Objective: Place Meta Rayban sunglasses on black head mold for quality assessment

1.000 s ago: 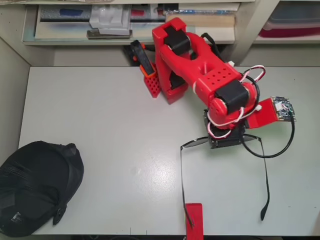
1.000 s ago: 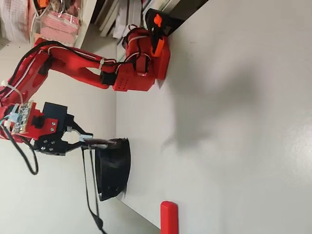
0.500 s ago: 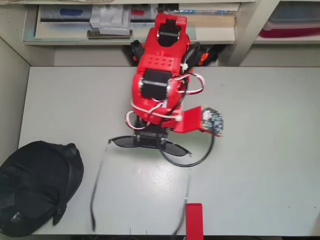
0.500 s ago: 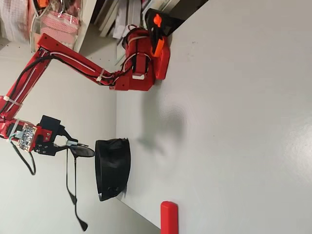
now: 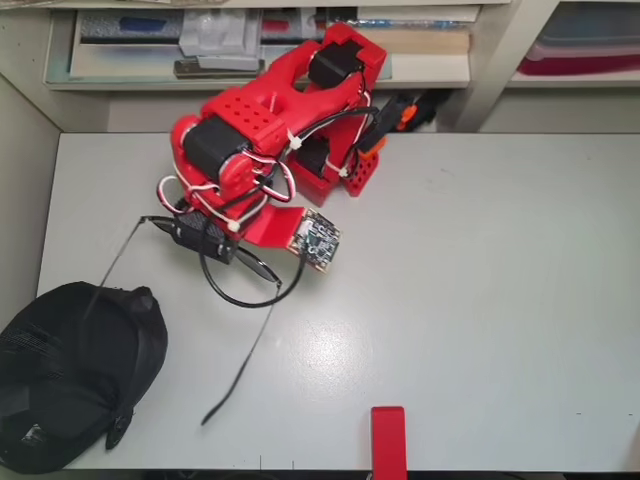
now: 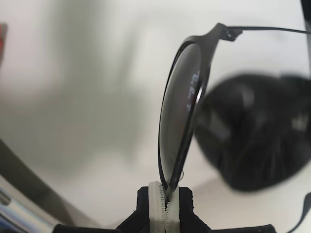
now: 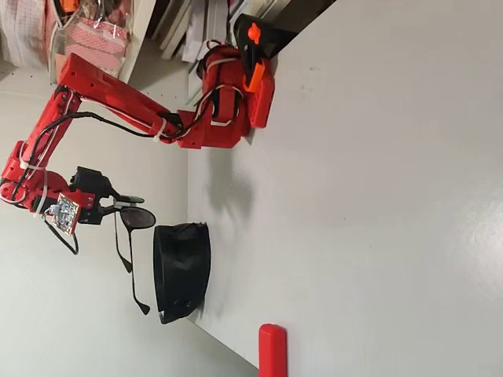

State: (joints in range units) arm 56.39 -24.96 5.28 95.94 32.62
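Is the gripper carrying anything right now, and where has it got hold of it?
Yes. The gripper is shut on the sunglasses, pinching the front frame near the middle, at the rim of one lens. Both temple arms hang free.

sunglasses (image 6: 182,104) have glossy lenses and thin frames, head mold (image 5: 70,375) looks like matte cloth, table (image 5: 470,300) smooth-ish.

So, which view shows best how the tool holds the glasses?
The wrist view: the tool pinches the rim of the glasses, close up. The overhead view shows the whole glasses but the arm hides the grip. The fixed view shows them small, hanging beside the mold.
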